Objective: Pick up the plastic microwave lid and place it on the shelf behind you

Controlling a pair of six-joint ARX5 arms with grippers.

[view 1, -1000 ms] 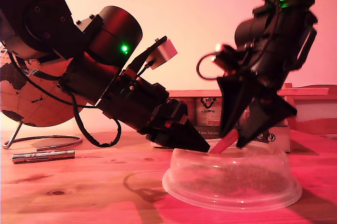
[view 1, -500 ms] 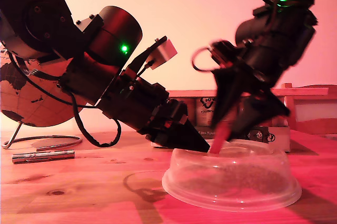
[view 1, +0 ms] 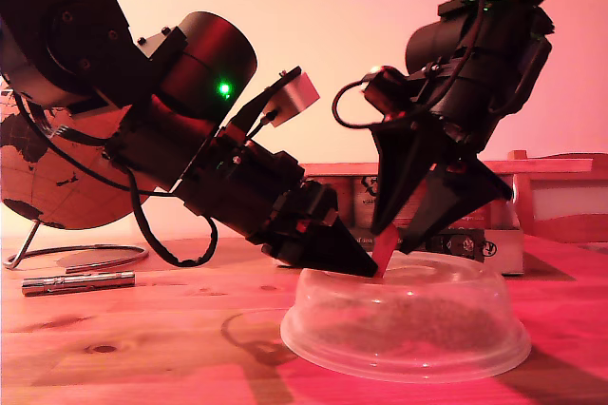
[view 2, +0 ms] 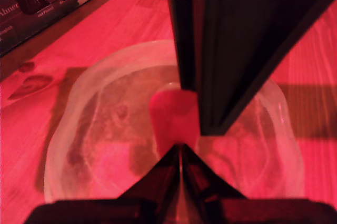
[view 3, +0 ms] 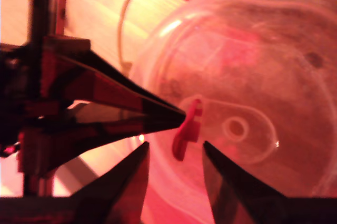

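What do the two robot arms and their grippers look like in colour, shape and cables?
Both arms are black, with bulky rounded joint housings and a glowing green light on each. Black cables loop beside them. My first gripper and my second gripper have long black fingers that taper to points. A small pale box sits on the first arm.

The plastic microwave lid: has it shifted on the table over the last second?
Yes. The plastic microwave lid has slid slightly toward the exterior view's left, judged against the labelled box behind it.

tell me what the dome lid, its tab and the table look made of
Microwave lid: seemingly thin translucent plastic; the table shows through, and the rim looks glossy. Tab: opaque reddish, probably plastic or rubber; hard to tell. Table: light wood with visible grain and knots.
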